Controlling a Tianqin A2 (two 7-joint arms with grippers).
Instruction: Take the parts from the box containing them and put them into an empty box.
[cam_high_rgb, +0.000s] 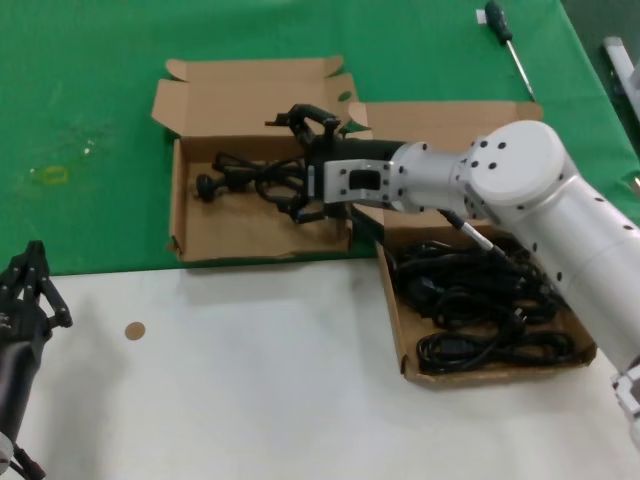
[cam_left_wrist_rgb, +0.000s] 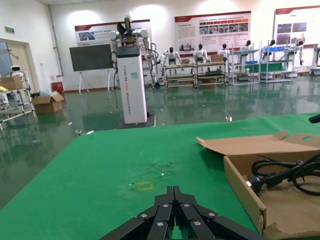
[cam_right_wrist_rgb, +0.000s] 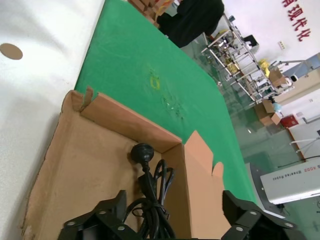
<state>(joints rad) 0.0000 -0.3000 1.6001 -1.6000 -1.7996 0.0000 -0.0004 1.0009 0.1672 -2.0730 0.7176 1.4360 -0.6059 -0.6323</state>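
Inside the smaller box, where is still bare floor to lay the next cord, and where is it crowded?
In the smaller box, the cord and the open right gripper crowd the far half. The bare floor is the near half, along the front wall. The larger box is full of cords.

A robotics lab or showroom, seemingly: humanoid robots (cam_left_wrist_rgb: 200, 54) line shelving (cam_left_wrist_rgb: 260, 62) under wall posters (cam_left_wrist_rgb: 212, 31), polished green floor.

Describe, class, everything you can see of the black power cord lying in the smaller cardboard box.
The power cord is thin, black and rubbery-looking, wound in loose loops, with a chunky round plug at the end pointing away from the right gripper. It lies on the floor of the smaller box. The gripper's jaws are spread over its near end.
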